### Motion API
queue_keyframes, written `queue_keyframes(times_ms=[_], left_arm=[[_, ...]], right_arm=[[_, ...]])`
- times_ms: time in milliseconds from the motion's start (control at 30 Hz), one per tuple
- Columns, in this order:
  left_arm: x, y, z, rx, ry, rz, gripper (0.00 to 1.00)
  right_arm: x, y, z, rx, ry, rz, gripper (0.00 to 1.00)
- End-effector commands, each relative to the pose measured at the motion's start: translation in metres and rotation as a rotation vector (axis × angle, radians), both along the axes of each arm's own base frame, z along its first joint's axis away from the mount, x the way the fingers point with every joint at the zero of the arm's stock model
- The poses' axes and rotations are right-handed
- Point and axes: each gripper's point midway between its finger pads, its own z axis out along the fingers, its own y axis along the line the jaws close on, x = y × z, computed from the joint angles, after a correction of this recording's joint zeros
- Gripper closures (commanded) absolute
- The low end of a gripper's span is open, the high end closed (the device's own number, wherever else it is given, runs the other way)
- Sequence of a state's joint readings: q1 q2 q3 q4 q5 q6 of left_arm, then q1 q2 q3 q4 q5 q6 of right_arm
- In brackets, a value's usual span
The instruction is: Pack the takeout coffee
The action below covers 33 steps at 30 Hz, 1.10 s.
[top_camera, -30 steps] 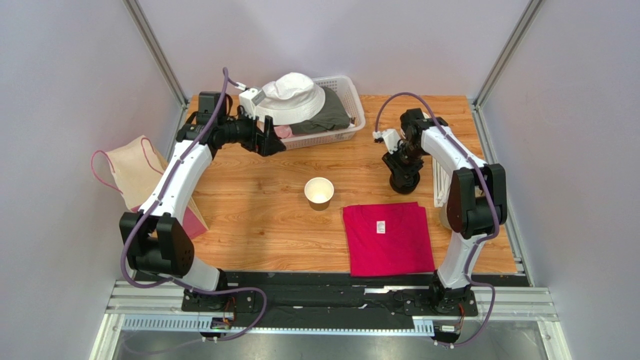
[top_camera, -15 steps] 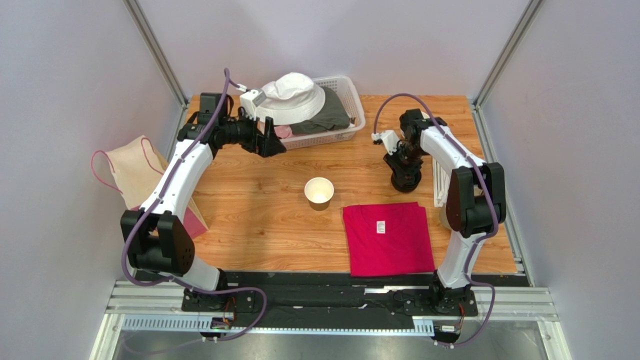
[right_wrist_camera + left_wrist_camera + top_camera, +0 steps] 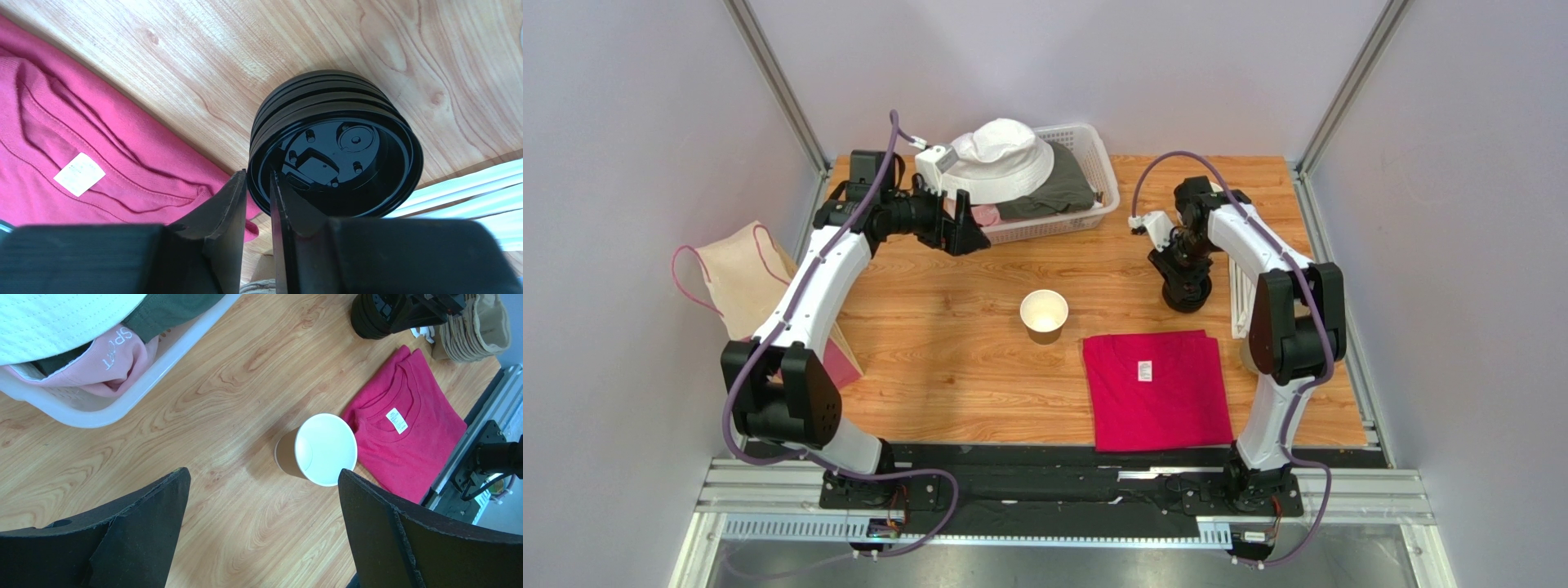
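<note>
Slight repositioning of the right arm (image 3: pixel 1259 251) is noted since a second ago. The right gripper (image 3: pixel 258 177) is closing on the rim of the one stack of black lids (image 3: pixel 344 153) by the worktop's (image 3: pixel 940 355) right edge. The left gripper (image 3: pixel 263 474) is held wide apart. One lidless paper cup (image 3: pixel 1044 311) stands mid-worktop. One basket (image 3: pixel 1107 175), at the far edge, holds one white hat (image 3: pixel 1001 153), one pink cap (image 3: pixel 116 358) and one green garment (image 3: pixel 1063 184).

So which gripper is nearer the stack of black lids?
Right. The right gripper is at the black lid stack, its fingers straddling the rim. The left gripper hangs open far off to the stack's left, beside the white basket.
</note>
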<state>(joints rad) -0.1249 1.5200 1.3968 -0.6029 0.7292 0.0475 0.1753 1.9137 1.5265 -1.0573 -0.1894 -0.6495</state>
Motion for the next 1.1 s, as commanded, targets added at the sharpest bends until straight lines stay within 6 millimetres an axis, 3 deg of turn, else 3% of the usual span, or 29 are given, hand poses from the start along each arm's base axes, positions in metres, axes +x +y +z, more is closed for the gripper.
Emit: queue_keyframes(times_ms=[0,67,200,533,733,800,1067], left_arm=[[0.005,-0.005,0.017,-0.015,-0.049,-0.019,0.01],[0.005,-0.005,0.016,-0.017,-0.045,-0.022,0.01],[0.006,-0.005,0.018,-0.014,-0.053,-0.023,0.01],[0.008,-0.006,0.017,-0.013,-0.057,-0.036,0.01],[0.013,-0.012,0.016,-0.056,-0.018,-0.025,0.02],[0.013,-0.027,0.024,-0.133,0.029,-0.027,0.07],[-0.011,-0.145,0.022,-0.350,0.196,-0.221,0.20]], right_arm=[[0.012,-0.002,0.006,-0.007,-0.038,0.012,0.78],[0.012,-0.001,0.008,-0.002,-0.037,0.011,0.82],[0.011,0.002,0.014,0.017,-0.032,0.004,1.00],[0.006,0.011,0.050,0.074,-0.057,-0.032,1.00],[0.012,0.005,0.047,0.056,-0.076,-0.070,1.00],[0.016,0.005,0.045,0.061,-0.077,-0.090,1.00],[0.030,0.015,0.049,0.123,-0.071,-0.151,1.00]])
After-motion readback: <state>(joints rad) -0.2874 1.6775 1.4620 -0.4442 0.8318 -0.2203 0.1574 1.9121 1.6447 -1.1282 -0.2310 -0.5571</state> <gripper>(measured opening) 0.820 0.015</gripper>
